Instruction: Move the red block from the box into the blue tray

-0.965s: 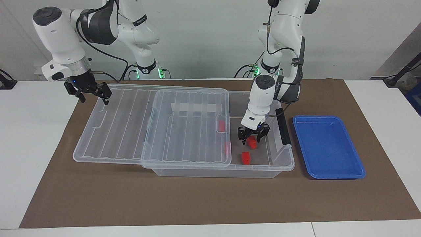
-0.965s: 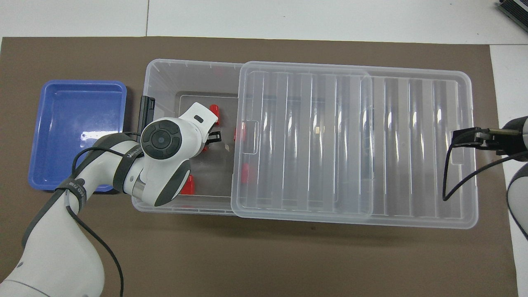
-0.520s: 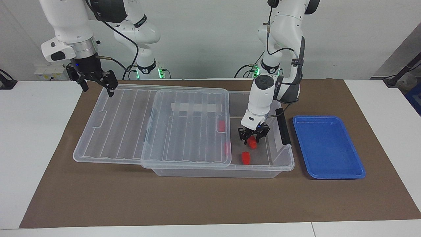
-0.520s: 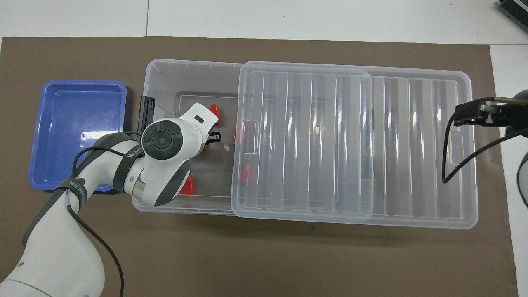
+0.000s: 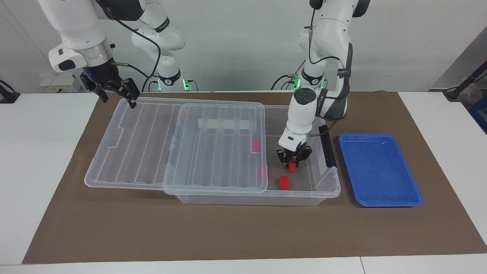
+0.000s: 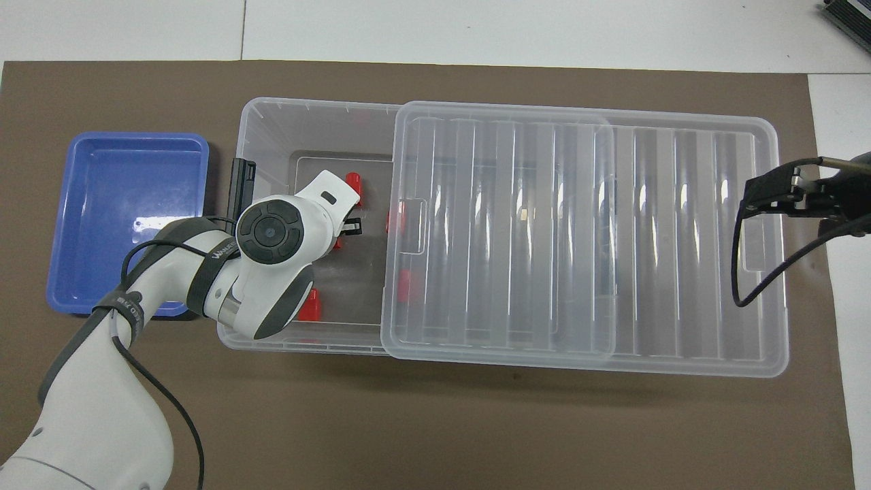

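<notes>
The clear box [image 5: 327,190] stands on the brown mat, and its ribbed lid [image 5: 152,144] is slid toward the right arm's end, so the end by the blue tray is uncovered. My left gripper [image 5: 293,160] is down in that uncovered end, shut on a red block [image 5: 292,165] that rests on the box floor. In the overhead view my left wrist hides most of this block. Another red block [image 5: 284,182] lies loose beside it, farther from the robots. The blue tray [image 5: 380,169] sits empty beside the box, also seen in the overhead view [image 6: 122,218]. My right gripper [image 5: 116,89] is open in the air over the lid's outer end.
More red blocks lie in the box: two under the lid's edge [image 5: 257,145] [image 5: 262,171] and one near the wall closest to the robots [image 6: 311,304]. A dark grey clip handle [image 5: 328,148] stands on the box end by the tray.
My left gripper's fingers have closed in on the red block. My right gripper has risen from beside the lid's end and shifted slightly toward the box.
</notes>
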{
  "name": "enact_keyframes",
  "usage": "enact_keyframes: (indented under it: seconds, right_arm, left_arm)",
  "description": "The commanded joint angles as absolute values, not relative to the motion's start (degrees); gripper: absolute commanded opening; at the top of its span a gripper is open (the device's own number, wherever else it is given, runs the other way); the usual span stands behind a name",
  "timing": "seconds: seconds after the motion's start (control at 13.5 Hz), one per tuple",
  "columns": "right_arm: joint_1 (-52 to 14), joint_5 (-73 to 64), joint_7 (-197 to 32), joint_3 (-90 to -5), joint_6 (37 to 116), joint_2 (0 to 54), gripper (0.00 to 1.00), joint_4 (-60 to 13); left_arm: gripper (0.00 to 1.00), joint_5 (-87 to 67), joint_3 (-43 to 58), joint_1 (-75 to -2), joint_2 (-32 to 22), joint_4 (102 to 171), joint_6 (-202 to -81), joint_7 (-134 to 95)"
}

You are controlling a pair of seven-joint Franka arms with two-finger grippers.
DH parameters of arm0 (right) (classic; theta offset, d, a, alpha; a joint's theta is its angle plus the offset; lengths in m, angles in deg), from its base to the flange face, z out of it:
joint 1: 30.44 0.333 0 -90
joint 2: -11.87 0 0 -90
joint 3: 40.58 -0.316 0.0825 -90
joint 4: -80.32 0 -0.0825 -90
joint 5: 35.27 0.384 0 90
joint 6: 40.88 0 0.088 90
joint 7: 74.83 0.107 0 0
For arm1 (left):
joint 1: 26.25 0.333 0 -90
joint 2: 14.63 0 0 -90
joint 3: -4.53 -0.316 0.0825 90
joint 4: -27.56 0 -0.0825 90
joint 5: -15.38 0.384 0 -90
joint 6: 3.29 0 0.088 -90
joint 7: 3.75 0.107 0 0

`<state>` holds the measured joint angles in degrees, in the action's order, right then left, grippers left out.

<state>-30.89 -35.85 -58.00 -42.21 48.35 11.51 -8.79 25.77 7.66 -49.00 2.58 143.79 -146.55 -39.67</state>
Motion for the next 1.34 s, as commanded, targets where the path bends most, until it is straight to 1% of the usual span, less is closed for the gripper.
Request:
enact_keyframes:
  seconds: [0.0, 0.15, 0.45, 0.74, 0.97, 1.04, 1.11, 1.26]
  right_arm:
    - [-31.67, -34.66, -56.91, -42.60, 48.77, 11.35, 1.00, -9.24]
    - [-31.14, -35.62, -56.90, -42.51, 48.59, 11.26, 1.00, -9.33]
    - [-31.05, -35.71, -59.00, -42.51, 47.89, 10.38, 1.00, -10.64]
    - [-31.14, -36.06, -59.98, -42.60, 47.97, 10.11, 1.00, -11.35]
    - [-31.14, -35.89, -60.51, -42.60, 48.15, 10.03, 1.00, -11.61]
    - [-31.31, -35.80, -60.51, -42.60, 48.50, 10.03, 1.00, -11.61]
    - [-31.32, -35.80, -60.51, -42.60, 48.50, 10.03, 1.00, -11.61]
    - [-30.97, -35.89, -61.29, -42.60, 48.24, 10.03, 1.00, -11.70]
  left_arm:
    - [0.02, 27.33, 7.16, -49.11, 2.60, 143.32, -146.90, -41.01]
    - [0.02, 26.81, 7.25, -49.10, 2.25, 139.47, -141.22, -41.80]
    - [0.02, 24.35, 6.81, -49.10, 0.32, 130.06, -124.52, -41.10]
    - [0.02, 21.53, 6.37, -47.97, -3.63, 123.03, -110.29, -40.49]
    - [0.05, 20.92, 6.46, -43.93, -4.08, 115.56, -98.07, -31.82]
    - [0.05, 19.44, 6.37, -41.57, -4.34, 114.49, -96.55, -27.87]
    - [0.05, 18.12, 6.37, -39.02, -5.57, 114.48, -96.71, -24.52]
    - [0.05, 17.67, 6.11, -34.80, -6.19, 115.18, -97.06, -15.75]
